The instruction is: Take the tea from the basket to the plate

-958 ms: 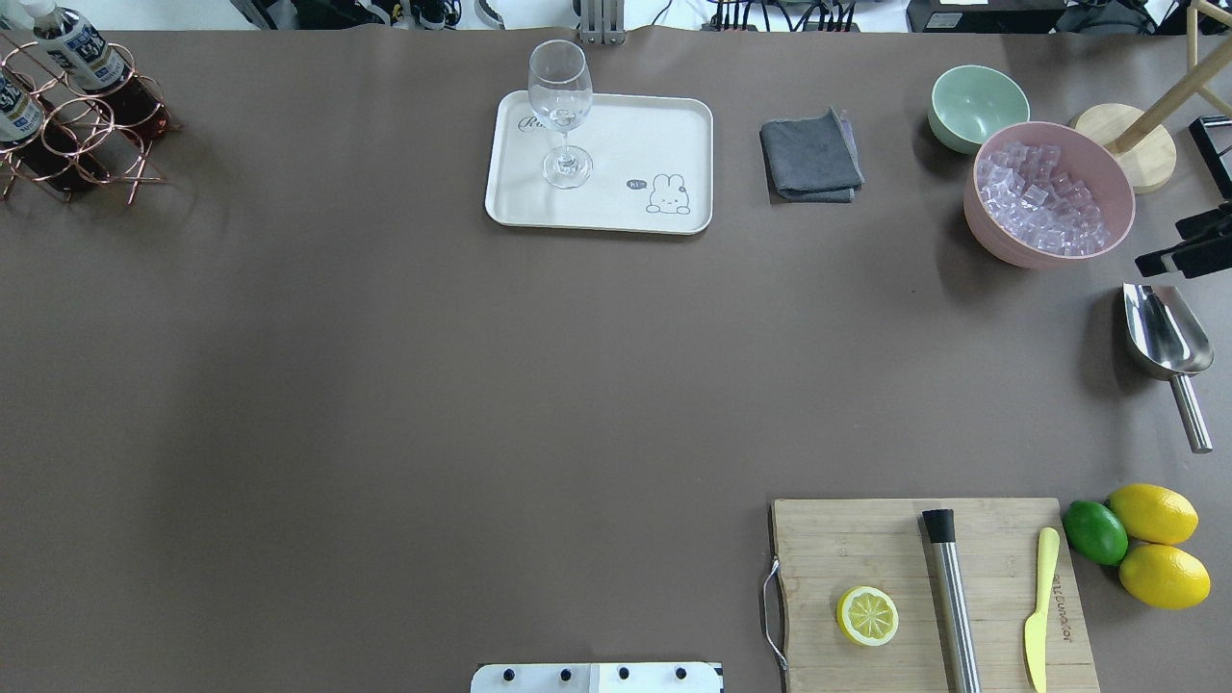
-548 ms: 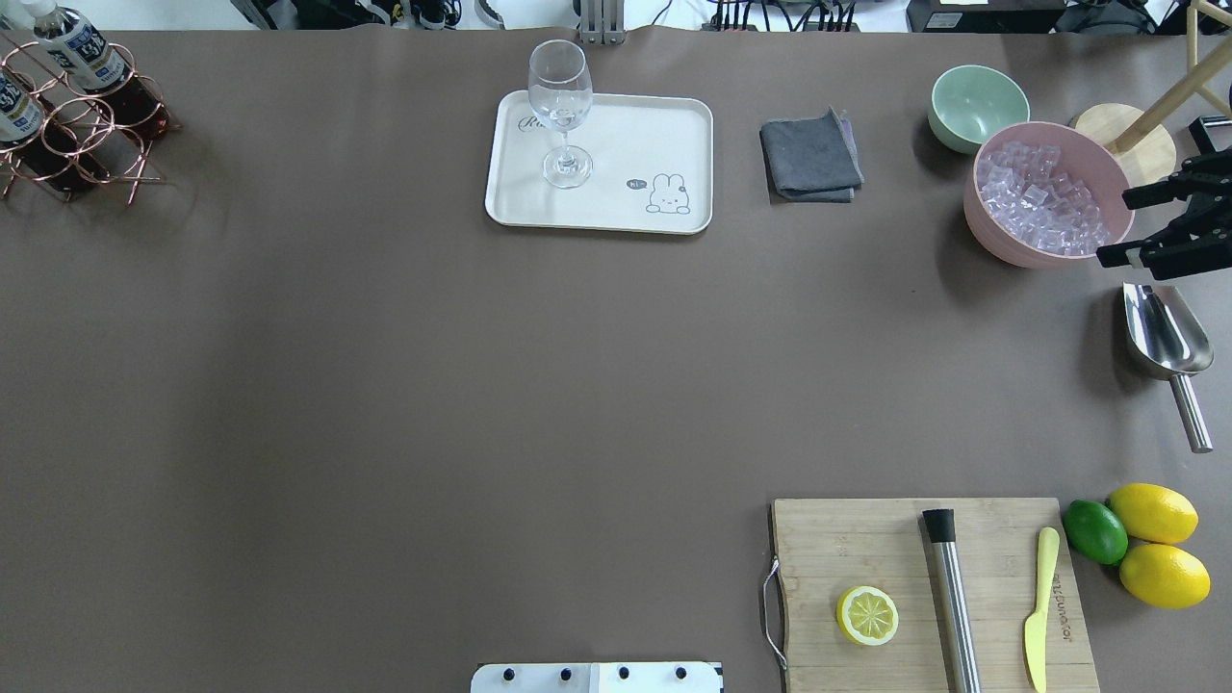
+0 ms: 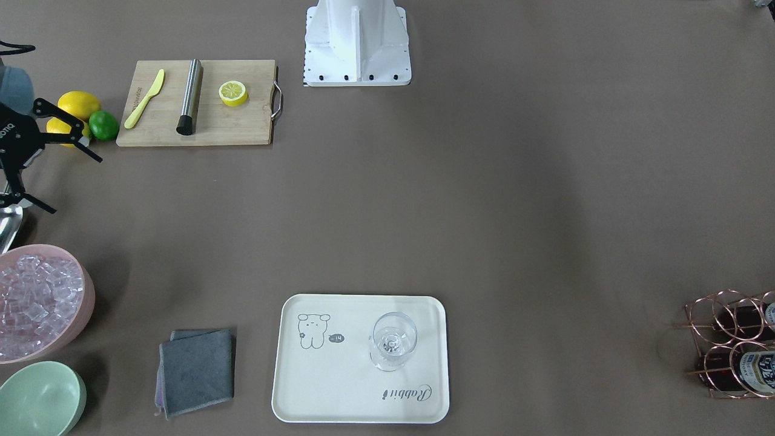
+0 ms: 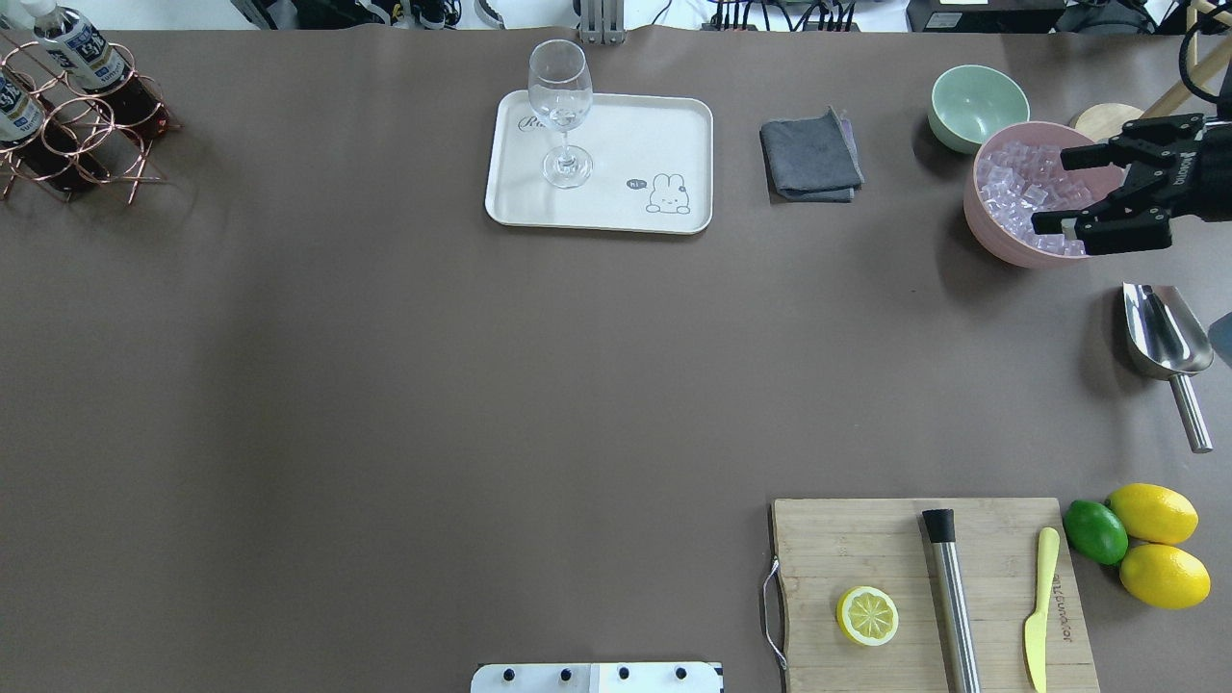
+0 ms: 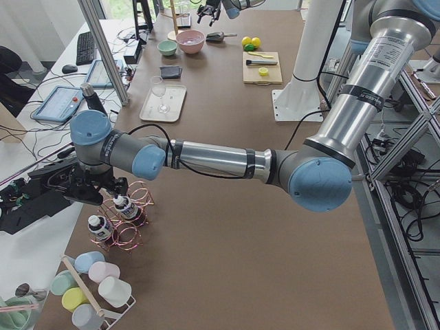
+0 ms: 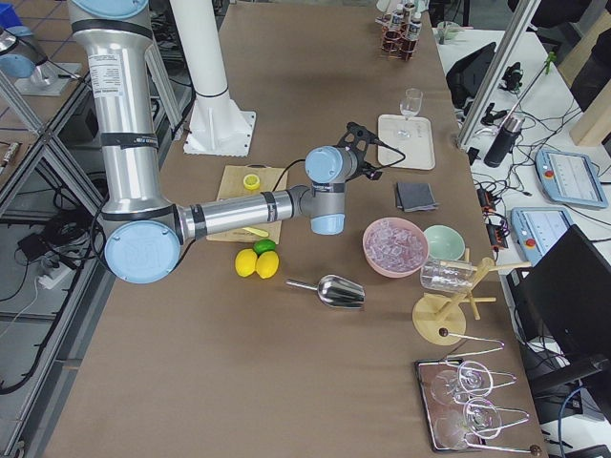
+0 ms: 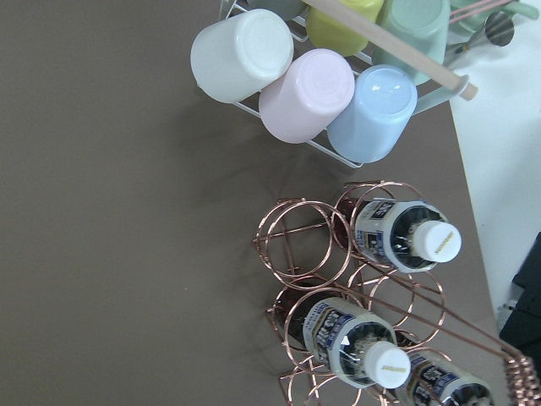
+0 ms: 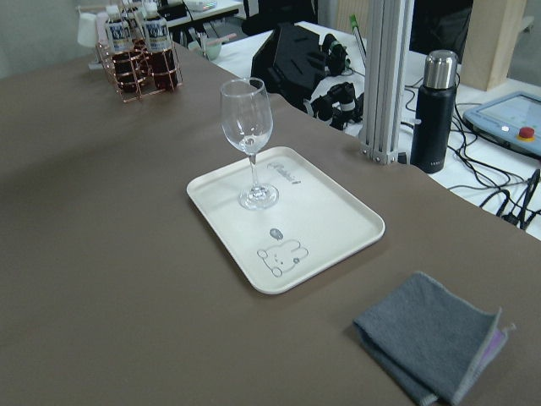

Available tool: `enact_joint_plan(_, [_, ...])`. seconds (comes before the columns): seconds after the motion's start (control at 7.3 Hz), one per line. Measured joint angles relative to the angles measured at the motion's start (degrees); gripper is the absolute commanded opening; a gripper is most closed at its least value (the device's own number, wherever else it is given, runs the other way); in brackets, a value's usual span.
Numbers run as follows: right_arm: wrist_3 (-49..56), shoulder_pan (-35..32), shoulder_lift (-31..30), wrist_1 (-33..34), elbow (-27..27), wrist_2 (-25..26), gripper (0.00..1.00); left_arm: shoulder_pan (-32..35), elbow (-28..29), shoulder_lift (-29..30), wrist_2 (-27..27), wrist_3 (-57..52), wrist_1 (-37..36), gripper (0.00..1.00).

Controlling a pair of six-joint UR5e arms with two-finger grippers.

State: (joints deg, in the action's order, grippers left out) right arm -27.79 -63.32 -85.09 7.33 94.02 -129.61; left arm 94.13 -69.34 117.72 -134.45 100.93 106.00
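Approach step: left gripper [image 5: 96, 187] by basket [image 7: 292, 233], fingers wide; right gripper [image 4: 1049, 192] fingers wide. Next: close on 1 tea [image 7: 406, 237], carry to plate [image 4: 616, 207].

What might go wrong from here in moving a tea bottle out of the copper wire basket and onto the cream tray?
1. The clear plastic tea bottles with white caps sit close together in the copper wire basket. A grasp may bump a neighbour, or snag a ring and drag the basket.
2. A clear stemmed wine glass already stands on the cream-white rectangular tray. A bottle set down near it might tip it. The bare end by the drawing looks safer.
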Motion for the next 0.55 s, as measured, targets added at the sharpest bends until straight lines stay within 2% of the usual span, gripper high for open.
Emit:
enact_joint_plan(0.14, [-3.0,2.83,0.57,-8.11,-2.91,4.75,1.0,-0.49,1.02,1.31,0.67,2.11,0.62,0.98])
enact_joint_plan(0.41, [-4.78,10.29,4.02,-25.21,-12.45,13.47,1.0,-1.62,1.83,2.21,1.04,3.49,1.43,0.98])
enact_joint_plan(0.55, [-4.77,14.4,6.35,-30.35,-15.89,17.04,1.0,-2.23,2.47,2.3,1.1,4.13,2.92,0.97])
